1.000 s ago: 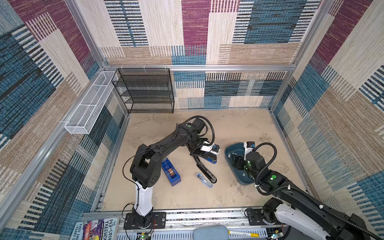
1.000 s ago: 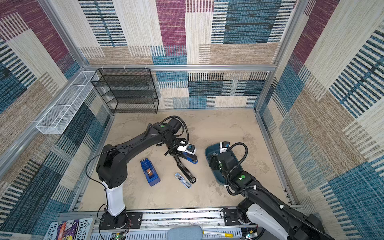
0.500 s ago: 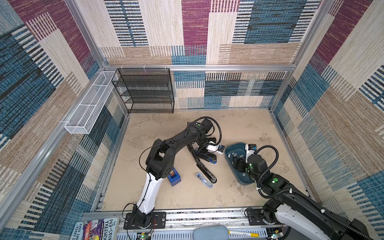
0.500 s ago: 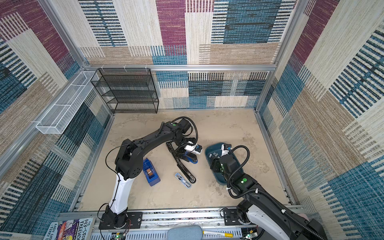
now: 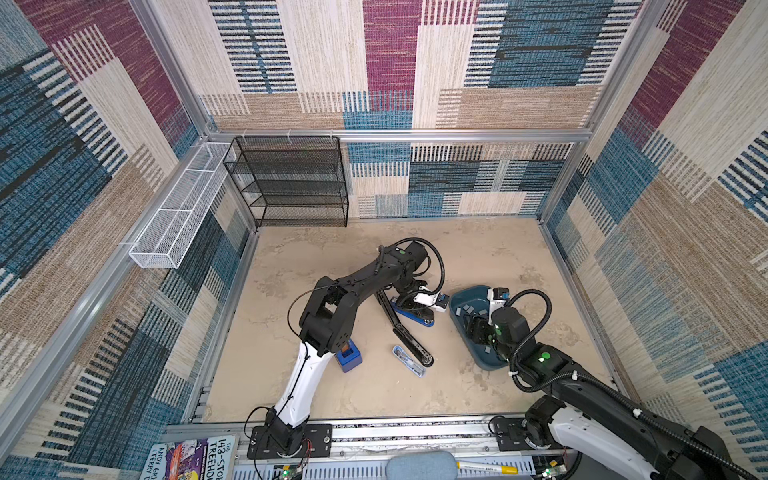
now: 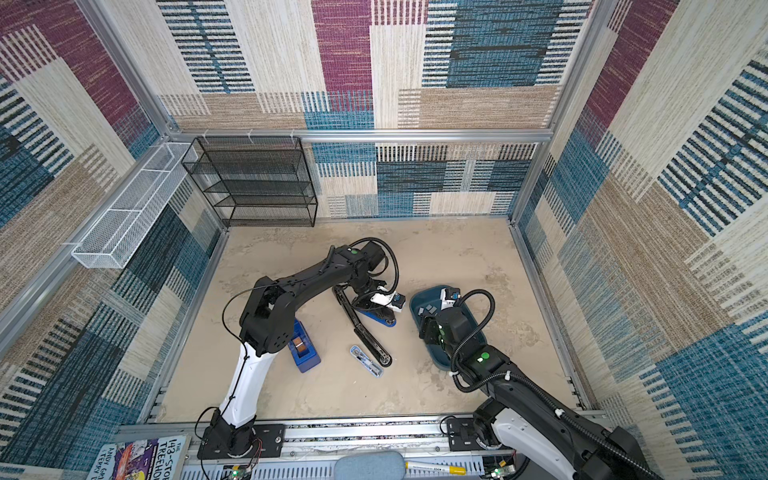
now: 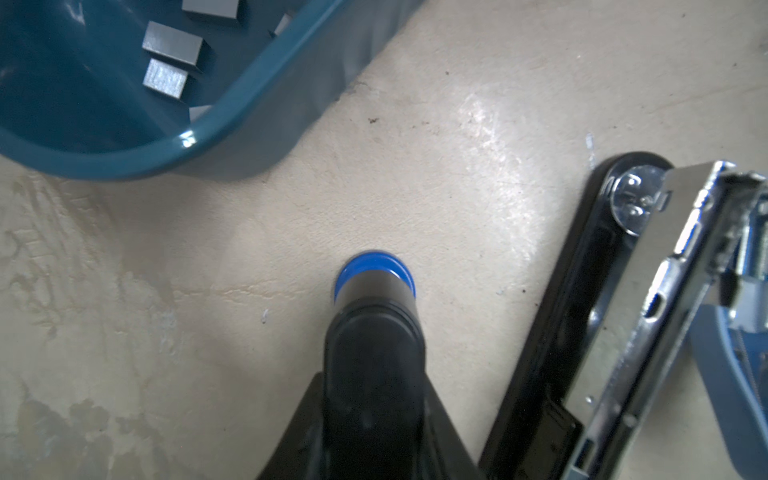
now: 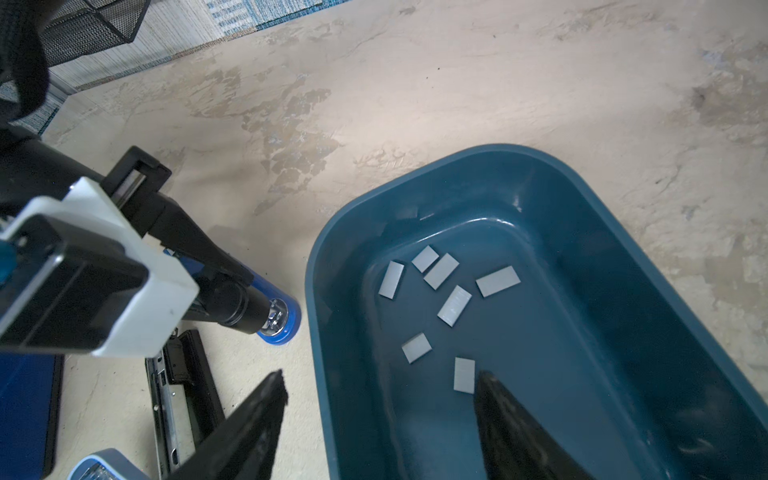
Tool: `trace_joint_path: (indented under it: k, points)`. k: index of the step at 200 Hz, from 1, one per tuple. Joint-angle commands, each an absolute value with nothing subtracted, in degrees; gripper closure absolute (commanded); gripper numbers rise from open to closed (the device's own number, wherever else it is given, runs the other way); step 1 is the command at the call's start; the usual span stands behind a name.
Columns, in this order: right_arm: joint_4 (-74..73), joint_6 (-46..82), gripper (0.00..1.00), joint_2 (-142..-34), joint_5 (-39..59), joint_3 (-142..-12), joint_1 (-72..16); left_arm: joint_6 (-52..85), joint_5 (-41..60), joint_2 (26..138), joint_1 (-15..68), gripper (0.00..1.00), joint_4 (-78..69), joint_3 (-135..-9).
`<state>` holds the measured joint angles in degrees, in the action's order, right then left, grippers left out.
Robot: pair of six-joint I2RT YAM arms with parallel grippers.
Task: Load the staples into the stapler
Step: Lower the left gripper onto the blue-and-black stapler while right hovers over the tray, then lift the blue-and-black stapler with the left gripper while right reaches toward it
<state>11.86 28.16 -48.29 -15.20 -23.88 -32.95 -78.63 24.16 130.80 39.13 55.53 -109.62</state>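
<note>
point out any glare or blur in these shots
left wrist view: bright glare patch on the table, a glint on the bin rim, the stapler soft at the edge; right wrist view: staples sharp, right gripper dark and blurred up close; in both top views: even light, soft shadows

Beige mottled tabletop point(image 5: 324, 257), stained in patches. Black mesh shelf rack point(image 5: 291, 183) stands at the back-left corner. Mid-table: stapler point(image 5: 409, 340) lying opened out, black base flat, blue top beside it. Teal plastic tub point(image 8: 309, 274) just to its right. Blue tape dispenser point(image 6: 306, 353) front-left. Slim pale-blue case point(image 5: 408, 360) beside the stapler's near end.
</note>
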Motion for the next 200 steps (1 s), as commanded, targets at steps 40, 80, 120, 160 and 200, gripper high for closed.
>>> trace_joint_path:
  k: [40,80,120,160,200]
  points:
    - [10.22,28.21,0.26,-47.41,-15.20,-23.90,-32.85,-80.94,20.39,133.31,39.97,0.82,58.95,-111.16]
    - [10.41,28.30,0.26,-46.49,-15.18,-23.73,-32.84,-78.15,23.40,132.84,39.35,0.94,59.70,-114.25]
    - [9.99,27.54,0.26,-41.57,-13.28,-22.94,-32.79,-77.08,29.67,129.10,38.20,0.99,63.27,-118.91]
    - [4.16,22.52,0.31,-35.67,-1.57,-23.54,-32.81,-76.18,35.59,119.82,36.74,1.00,64.11,-114.69]
    - [-0.80,18.03,0.43,-41.12,11.42,-27.33,-32.96,-73.26,40.98,107.86,34.87,1.00,63.94,-105.70]
